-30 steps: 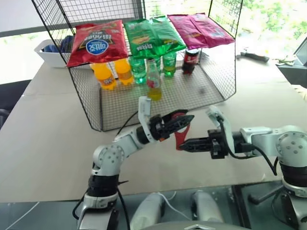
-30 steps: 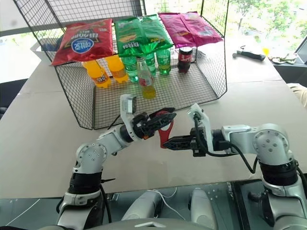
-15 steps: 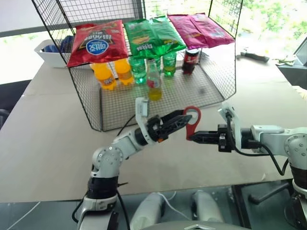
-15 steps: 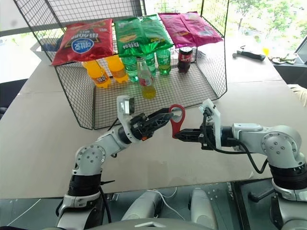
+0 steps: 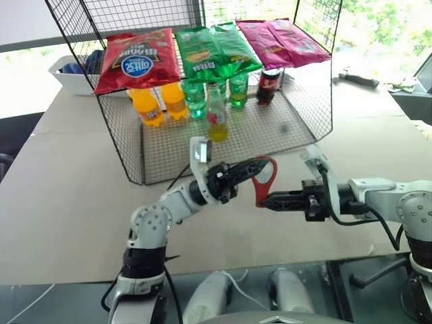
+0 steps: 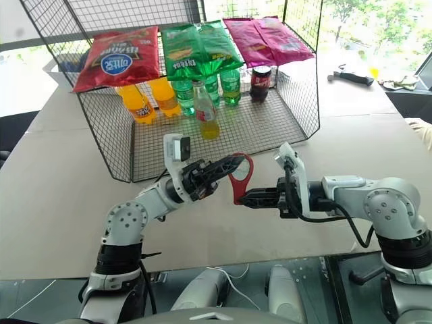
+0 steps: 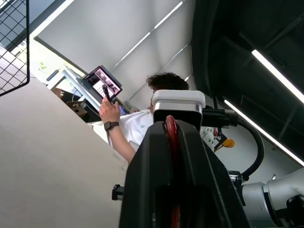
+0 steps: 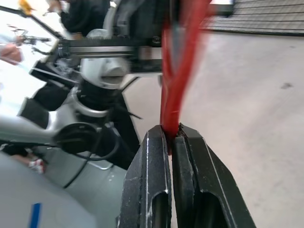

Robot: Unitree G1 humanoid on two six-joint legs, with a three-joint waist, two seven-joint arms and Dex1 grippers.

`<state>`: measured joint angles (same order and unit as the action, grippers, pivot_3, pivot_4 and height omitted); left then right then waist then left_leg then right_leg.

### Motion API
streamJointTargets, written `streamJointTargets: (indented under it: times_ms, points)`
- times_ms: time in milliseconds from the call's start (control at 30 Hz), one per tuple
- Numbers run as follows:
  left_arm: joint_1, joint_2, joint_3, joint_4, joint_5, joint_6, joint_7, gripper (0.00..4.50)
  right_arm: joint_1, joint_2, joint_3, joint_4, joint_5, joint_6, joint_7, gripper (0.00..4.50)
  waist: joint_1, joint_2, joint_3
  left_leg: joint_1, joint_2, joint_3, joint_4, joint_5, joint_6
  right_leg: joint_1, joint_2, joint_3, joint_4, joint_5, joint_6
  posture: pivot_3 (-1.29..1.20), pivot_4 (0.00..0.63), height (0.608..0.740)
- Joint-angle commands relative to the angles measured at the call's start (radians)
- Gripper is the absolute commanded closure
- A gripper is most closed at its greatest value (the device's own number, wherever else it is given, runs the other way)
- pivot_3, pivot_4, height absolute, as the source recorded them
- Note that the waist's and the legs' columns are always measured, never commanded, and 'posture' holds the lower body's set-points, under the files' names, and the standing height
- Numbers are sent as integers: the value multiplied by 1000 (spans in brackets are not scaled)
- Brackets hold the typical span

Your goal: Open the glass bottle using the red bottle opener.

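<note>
The beige worktop (image 5: 61, 202) carries a black wire mesh rack (image 5: 297, 115). Inside the rack, in front of the orange and green plastic bottles, stands the small clear glass bottle (image 5: 216, 113), upright, with yellow liquid, a red label round its middle and a narrow capped neck. Above the worktop in front of the rack, the small flat red bottle opener (image 5: 263, 181) hangs between both arms: the left pincer (image 5: 260, 164) is clamped on its oval ring head, and the right pincer (image 5: 264, 201) is clamped on its short handle.
</note>
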<state>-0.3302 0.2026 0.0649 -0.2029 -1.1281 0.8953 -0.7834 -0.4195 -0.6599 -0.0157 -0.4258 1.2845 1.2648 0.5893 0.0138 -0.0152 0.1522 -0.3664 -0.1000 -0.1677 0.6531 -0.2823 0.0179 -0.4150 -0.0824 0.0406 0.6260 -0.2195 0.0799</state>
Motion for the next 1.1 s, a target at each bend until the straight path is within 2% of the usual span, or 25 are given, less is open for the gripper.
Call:
streamJointTargets:
  times_ms: [33, 100, 133, 167, 200, 267, 500, 767, 1100]
  points:
    - [-4, -3, -2, -11, -19, 1, -5, 4413, -4, 2, -13, -35, 3, -29, 7, 4500, 0, 0, 0, 0, 0, 0, 0, 0, 0, 0, 0, 0, 0, 0, 0, 0, 150, 740]
    - [-5, -6, -2, -8, -17, -1, -4, 4413, -3, 8, -10, -38, -7, -40, 3, 4500, 0, 0, 0, 0, 0, 0, 0, 0, 0, 0, 0, 0, 0, 0, 0, 0, 150, 740]
    - [-6, -8, -2, -7, -17, -3, -3, 4500, -2, 10, -10, -39, -8, -42, 1, 3811, 0, 0, 0, 0, 0, 0, 0, 0, 0, 0, 0, 0, 0, 0, 0, 0, 150, 740]
    - [-6, -9, -2, -7, -16, -3, -1, 4500, 0, 10, -11, -39, -7, -42, 0, 3713, 0, 0, 0, 0, 0, 0, 0, 0, 0, 0, 0, 0, 0, 0, 0, 0, 150, 740]
    - [-7, -11, -2, -5, -15, -5, -1, 4500, 1, 10, -10, -39, -1, -39, -4, 3068, 0, 0, 0, 0, 0, 0, 0, 0, 0, 0, 0, 0, 0, 0, 0, 0, 150, 740]
    - [-11, -15, -1, 0, -12, -9, -1, 4500, 6, 14, -11, -35, 30, -21, -30, 2418, 0, 0, 0, 0, 0, 0, 0, 0, 0, 0, 0, 0, 0, 0, 0, 0, 150, 740]
    - [-17, -34, 4, 11, -4, -29, 1, 4500, 32, 34, 7, -66, 142, 0, -122, 2418, 0, 0, 0, 0, 0, 0, 0, 0, 0, 0, 0, 0, 0, 0, 0, 0, 150, 740]
    - [-12, -49, 7, 8, 0, -46, 12, 4500, 39, 92, 37, -56, 263, -30, -297, 2418, 0, 0, 0, 0, 0, 0, 0, 0, 0, 0, 0, 0, 0, 0, 0, 0, 150, 740]
    - [0, -52, 8, 1, 4, -56, 19, 4500, 38, 98, 63, -46, 374, -88, -423, 2418, 0, 0, 0, 0, 0, 0, 0, 0, 0, 0, 0, 0, 0, 0, 0, 0, 150, 740]
